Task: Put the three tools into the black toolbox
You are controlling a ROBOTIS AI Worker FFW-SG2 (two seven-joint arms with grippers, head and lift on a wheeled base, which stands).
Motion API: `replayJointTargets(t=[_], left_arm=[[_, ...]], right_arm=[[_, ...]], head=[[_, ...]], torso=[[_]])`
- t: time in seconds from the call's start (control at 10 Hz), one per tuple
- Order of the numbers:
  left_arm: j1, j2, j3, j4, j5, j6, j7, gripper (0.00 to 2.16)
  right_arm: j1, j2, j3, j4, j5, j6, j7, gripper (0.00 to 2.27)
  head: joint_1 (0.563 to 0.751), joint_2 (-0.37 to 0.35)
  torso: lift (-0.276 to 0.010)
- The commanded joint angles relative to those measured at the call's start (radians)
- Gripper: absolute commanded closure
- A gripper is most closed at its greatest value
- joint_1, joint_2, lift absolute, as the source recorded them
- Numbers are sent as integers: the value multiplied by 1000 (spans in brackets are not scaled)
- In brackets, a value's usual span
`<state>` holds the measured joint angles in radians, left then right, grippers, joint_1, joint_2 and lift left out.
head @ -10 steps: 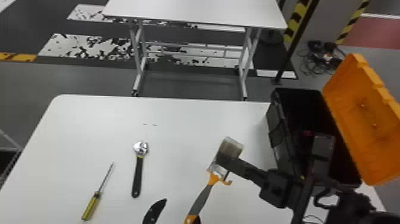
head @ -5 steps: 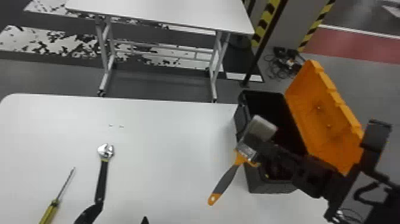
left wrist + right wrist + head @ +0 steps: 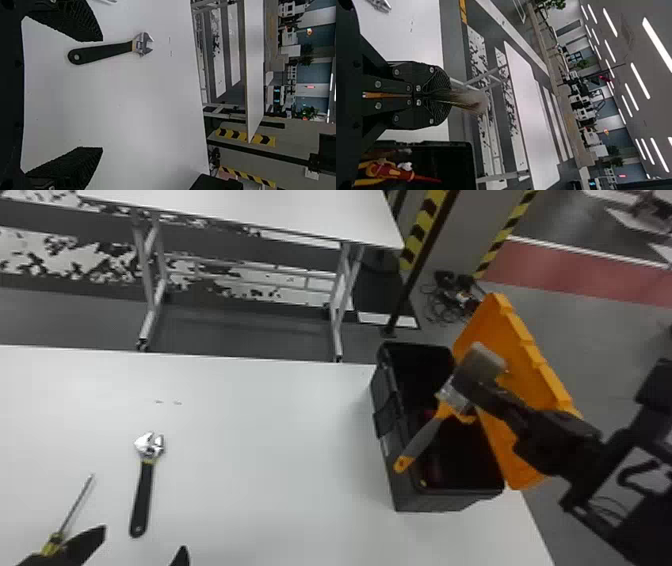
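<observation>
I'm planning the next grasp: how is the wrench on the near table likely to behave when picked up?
The wrench should feel stiff: its handle and metal head look rigid. It may tip head-down if gripped near the handle's end, since the wide metal head looks heavier. Rolling seems unlikely, as it lies flat on the near table.

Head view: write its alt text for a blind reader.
The right end effector holds a brush, seen against the open black toolbox. A wrench and screwdriver lie on the white table, near the open left end effector.
</observation>
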<state>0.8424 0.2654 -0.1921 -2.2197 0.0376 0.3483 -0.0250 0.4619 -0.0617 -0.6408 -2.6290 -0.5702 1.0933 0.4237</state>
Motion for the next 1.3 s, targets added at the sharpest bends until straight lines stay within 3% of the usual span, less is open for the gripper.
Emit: replayJointTargets(t=[0.0,0.4,0.6,0.8,1.2], left_arm=[[23,0,29,-14,13,1,-10,22],[67,-6,72,-37,24,-2,-38,29],[89,-9,98,-46,41,-11,-52,29],[96,-18,125,-40,56,-15,-67,33],[99,-34,141,-43,67,-8,-102,33]], right_arm=[[0,-40,50,4,128,-75,-3,2243],[37,-133,187,14,414,-284,23,2243],[70,-155,283,67,540,-388,64,2243],[78,-156,337,135,590,-453,76,2243],[119,-224,293,158,576,-505,86,2243]], head=[[695,-287],[695,-293],[695,-263],[695,-216],[695,-199]], torso=[[-51],[-51],[-51],[-51],[-51]])
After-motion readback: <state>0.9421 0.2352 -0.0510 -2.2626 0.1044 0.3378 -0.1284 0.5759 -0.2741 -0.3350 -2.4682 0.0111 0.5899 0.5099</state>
